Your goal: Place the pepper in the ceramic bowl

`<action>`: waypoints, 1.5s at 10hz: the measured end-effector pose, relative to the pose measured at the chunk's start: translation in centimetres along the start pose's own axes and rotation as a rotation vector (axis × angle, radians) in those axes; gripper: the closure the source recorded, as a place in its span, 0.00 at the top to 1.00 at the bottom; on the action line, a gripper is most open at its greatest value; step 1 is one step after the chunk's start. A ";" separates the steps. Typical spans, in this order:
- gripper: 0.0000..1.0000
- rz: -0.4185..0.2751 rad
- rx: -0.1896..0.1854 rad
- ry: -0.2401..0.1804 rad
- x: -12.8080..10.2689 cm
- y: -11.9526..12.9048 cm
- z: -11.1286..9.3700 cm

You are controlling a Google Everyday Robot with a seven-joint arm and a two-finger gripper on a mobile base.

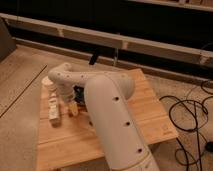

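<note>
Gripper (70, 104) is being held low over desk (145, 112), beside bowl (80, 94), presumably for pepper pickup; grip state cannot be told.

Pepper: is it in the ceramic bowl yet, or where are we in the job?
Not done yet, it seems. The hand is low over the table's left part, beside the ceramic bowl, mostly hidden by the arm. A small orange thing at the hand is probably the pepper, outside the bowl; whether it is gripped I cannot tell. Left: get it into the bowl.
</note>
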 end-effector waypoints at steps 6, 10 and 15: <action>0.51 0.013 0.000 0.033 -0.2 -0.1 1.2; 0.11 0.017 0.009 0.035 -0.2 0.0 1.4; 0.00 0.005 0.108 0.028 -0.9 -1.4 -1.2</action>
